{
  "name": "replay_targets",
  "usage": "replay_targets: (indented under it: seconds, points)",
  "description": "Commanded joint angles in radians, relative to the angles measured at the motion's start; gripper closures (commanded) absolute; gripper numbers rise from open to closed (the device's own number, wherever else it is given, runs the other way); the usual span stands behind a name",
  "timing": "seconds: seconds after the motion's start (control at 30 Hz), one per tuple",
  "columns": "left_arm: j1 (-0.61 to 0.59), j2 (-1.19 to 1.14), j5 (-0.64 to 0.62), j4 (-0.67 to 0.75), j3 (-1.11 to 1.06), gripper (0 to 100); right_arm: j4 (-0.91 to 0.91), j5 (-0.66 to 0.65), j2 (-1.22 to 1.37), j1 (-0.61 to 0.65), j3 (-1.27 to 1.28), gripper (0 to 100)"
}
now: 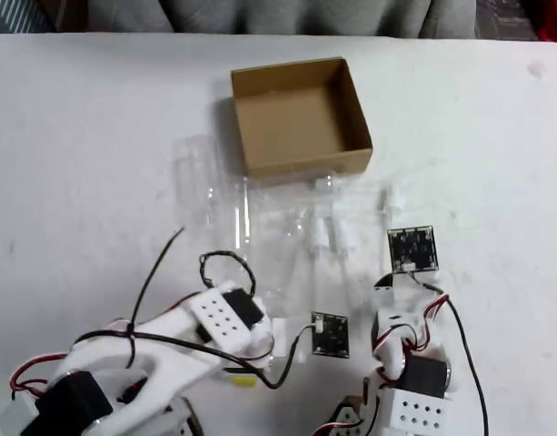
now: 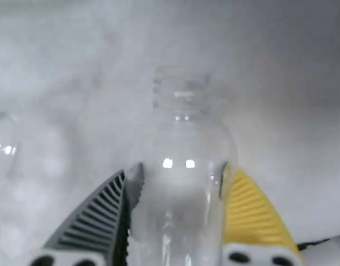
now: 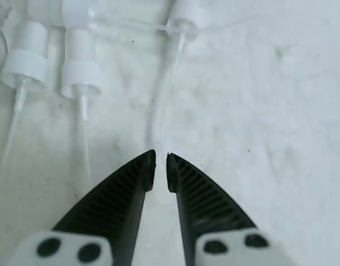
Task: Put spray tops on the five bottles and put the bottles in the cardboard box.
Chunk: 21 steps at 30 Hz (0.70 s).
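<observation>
At the left gripper point(image 2: 178, 177): closed on a clear bottle point(image 2: 181, 133), grey finger point(image 2: 103, 205) against one flank, yellow finger point(image 2: 250, 205) against the other. Held by the body just below the shoulder, with the threaded neck point(image 2: 181, 91) bare and pointing away from the wrist. Beyond the neck, pale table point(image 2: 280, 66). Off to one side, the blurred curve of a second bottle point(image 2: 0, 144).

At the right gripper point(image 3: 160, 163): drawn almost together, only a thin slit between the black fingers point(image 3: 120, 194). Just ahead of the tips, the faint end of a tube point(image 3: 158, 105), traceable back to a white top point(image 3: 181, 22). Cannot tell whether pinched or merely close. Beside that one and apart from it, two more tops point(image 3: 28, 61) lying parallel, collars toward the gripper, thin tubes trailing along the table.

From the high view, the layout rather than the grips. Open box point(image 1: 305, 168) upright toward the far side of the table. Between box and arms, clear bottles point(image 1: 196, 177) lying flat outside it, faint against the white and hard to count. White tops point(image 1: 333, 236) in a loose cluster just in front of the box. Nearer the camera, a white arm point(image 1: 219, 318) under looping black and red cables, and another arm point(image 1: 410, 391) well apart from it.
</observation>
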<state>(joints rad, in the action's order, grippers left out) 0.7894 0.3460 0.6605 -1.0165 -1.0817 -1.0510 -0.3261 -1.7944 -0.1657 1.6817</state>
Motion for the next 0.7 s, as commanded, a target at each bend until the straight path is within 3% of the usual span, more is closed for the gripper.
replay_targets:
  seconds: [0.0,0.23,0.4,0.67]
  points:
    - [-0.002,-0.004,-0.009,0.017,0.061,98,0.016,-0.008,-0.008,-0.010,0.008,98.1]
    - [-0.147,-0.002,-0.015,-0.063,0.180,98,0.016,-0.008,-0.008,-0.010,0.008,98.2]
    - [-0.277,-0.002,-0.189,-0.121,0.302,98,0.016,-0.008,-0.008,-0.010,0.008,98.2]
    - [-0.377,-0.002,-0.427,-0.206,0.371,98,0.013,-0.008,-0.008,-0.010,0.008,98.2]
